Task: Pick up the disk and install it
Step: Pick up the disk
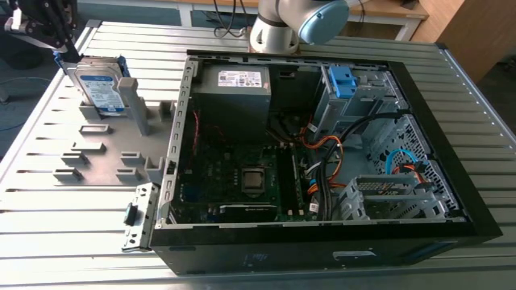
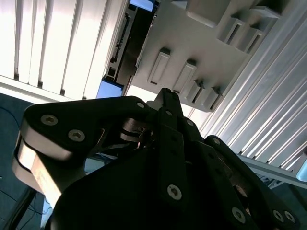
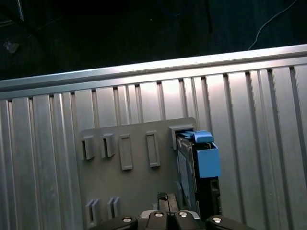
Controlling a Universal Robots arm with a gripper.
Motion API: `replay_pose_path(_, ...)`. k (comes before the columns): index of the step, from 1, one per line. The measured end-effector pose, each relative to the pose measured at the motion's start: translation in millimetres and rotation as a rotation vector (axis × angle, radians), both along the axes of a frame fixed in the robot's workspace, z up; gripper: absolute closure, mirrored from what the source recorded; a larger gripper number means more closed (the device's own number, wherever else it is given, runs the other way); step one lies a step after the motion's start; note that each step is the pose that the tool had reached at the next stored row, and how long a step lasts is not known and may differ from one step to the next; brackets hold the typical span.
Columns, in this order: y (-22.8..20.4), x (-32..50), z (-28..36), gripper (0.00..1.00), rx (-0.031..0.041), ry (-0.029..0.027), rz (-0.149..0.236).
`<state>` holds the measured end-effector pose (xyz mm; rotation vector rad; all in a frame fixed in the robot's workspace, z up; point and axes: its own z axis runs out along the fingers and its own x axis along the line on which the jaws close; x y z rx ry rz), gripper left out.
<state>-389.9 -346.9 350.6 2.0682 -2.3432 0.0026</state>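
I see a bench [image 1: 64, 208] of ribbed, shiny bare metal, a matt grey plastic holder plate [image 1: 105, 145], and the disk [image 1: 91, 74]: silver metal body, paper label [image 1: 103, 92], blue plastic frame [image 3: 207, 162]. The computer case [image 1: 322, 249] looks matt black.

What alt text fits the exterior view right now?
The disk stands upright in a grey rack at the exterior view's left, with the gripper close above its top. An open computer case lies beside the rack on the slatted table.
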Motion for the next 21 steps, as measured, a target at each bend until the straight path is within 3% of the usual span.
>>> replay_pose_path(21,0.0,0.0,0.0,0.89,-0.0018,-0.0001,0.108)
